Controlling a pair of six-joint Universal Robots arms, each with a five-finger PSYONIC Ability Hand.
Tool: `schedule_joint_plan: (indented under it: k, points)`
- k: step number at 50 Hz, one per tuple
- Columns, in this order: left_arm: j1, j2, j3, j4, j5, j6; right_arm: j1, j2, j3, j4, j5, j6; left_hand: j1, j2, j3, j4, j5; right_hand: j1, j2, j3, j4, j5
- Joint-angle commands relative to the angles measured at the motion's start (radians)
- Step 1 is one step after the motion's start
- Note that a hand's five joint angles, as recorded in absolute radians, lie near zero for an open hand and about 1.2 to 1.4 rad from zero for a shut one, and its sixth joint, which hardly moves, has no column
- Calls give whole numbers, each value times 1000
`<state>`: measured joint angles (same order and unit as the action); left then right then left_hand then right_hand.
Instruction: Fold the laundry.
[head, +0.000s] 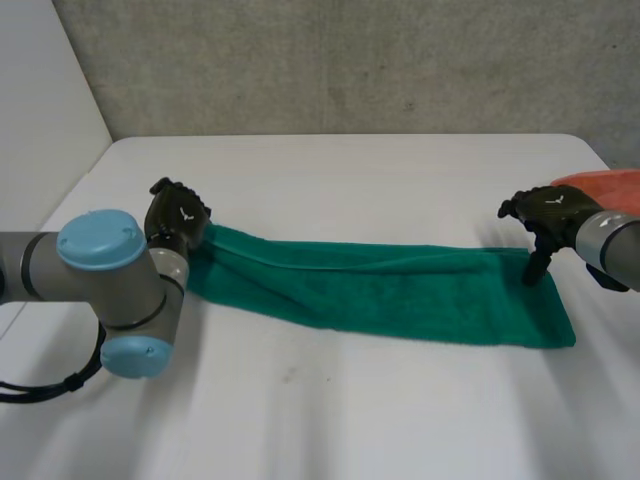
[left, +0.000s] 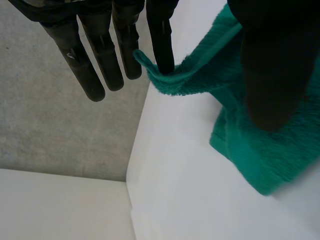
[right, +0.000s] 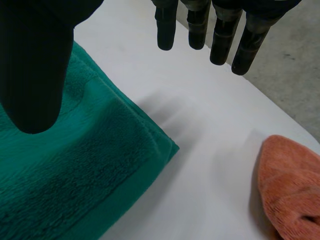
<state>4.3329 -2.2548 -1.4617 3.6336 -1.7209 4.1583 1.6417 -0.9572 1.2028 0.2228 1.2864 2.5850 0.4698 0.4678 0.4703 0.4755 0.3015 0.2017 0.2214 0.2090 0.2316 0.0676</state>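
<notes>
While the left hand (head: 178, 215) sits at the green towel's (head: 380, 290) left end, fingers (left: 161, 45) straight, one touching a raised corner, thumb apart, we flag a risk: a shallow pinch could drop that corner and skew the fold. The towel lies flat on the surface (head: 350, 420), long axis left to right, one end pointing toward each hand. The right hand (head: 545, 212) is at its right end, fingers spread from thumb, holding nothing. An orange cloth (head: 612, 182) lies just beyond.

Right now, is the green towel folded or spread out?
Folded: the green towel lies as a long narrow strip, with a layer edge running along its length.
</notes>
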Motion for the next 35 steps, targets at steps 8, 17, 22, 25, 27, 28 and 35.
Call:
schedule_joint_plan:
  k: [8,17,22,25,27,28,35]
  points:
    - [42,-69,87,-7,72,2,18,212,-253,98,-42,-13,122,124,122,117,116,159,139,152,129,119]
    - [50,-111,126,-13,107,0,20,307,-374,216,-82,-3,154,156,154,149,148,367,347,360,337,327]
    - [60,-135,161,-35,130,-1,20,325,-396,216,-82,-5,685,687,684,679,679,892,872,885,862,851]
    - [62,-147,184,-47,145,0,21,328,-411,216,-75,-9,926,928,926,921,920,1195,1175,1187,1165,1154]
    - [62,-147,187,-44,144,0,21,325,-413,216,-75,-9,926,928,926,921,920,1195,1175,1187,1165,1154]
    - [62,-147,188,-44,147,0,21,321,-413,216,-75,-11,926,928,926,921,920,1195,1175,1187,1165,1154]
    - [53,-86,175,-44,138,-4,32,192,-393,219,-76,-16,926,928,926,921,920,1195,1175,1187,1165,1154]
